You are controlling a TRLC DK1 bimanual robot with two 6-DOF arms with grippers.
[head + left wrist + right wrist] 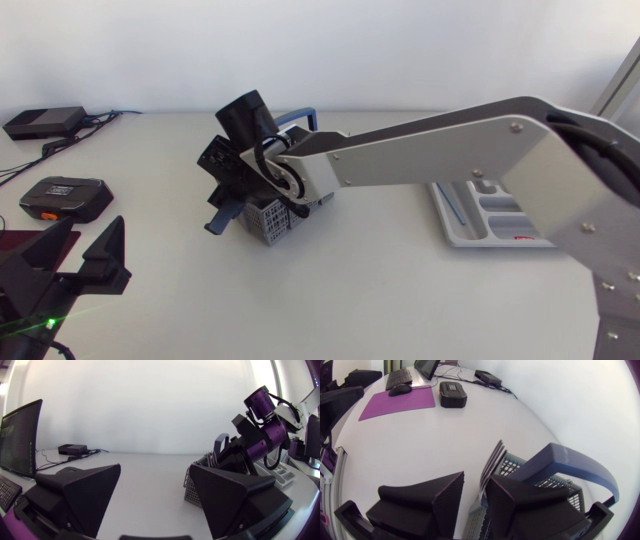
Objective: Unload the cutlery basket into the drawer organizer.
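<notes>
From above, the basket stands a little left of the middle of the table, nearer its far edge. The right pincer is down at the basket's left side. The organizer lies by the right edge, well apart from the basket. The left pincer sits at the near left corner.

The left wrist view shows that pincer released, its fingers gaping on nothing, with the basket ahead of it.

In the right wrist view a flat silver piece of cutlery stands between the fingers. It lies against one finger with a sliver of gap at the other, so I judge the pincer released, not clenched. The basket's blue handle arches just beside it.

Closing off-centre could pinch only the cutlery's edge, letting it twist or slip on lifting. A finger could also catch the handle and tip the basket.

No writing can be read.
</notes>
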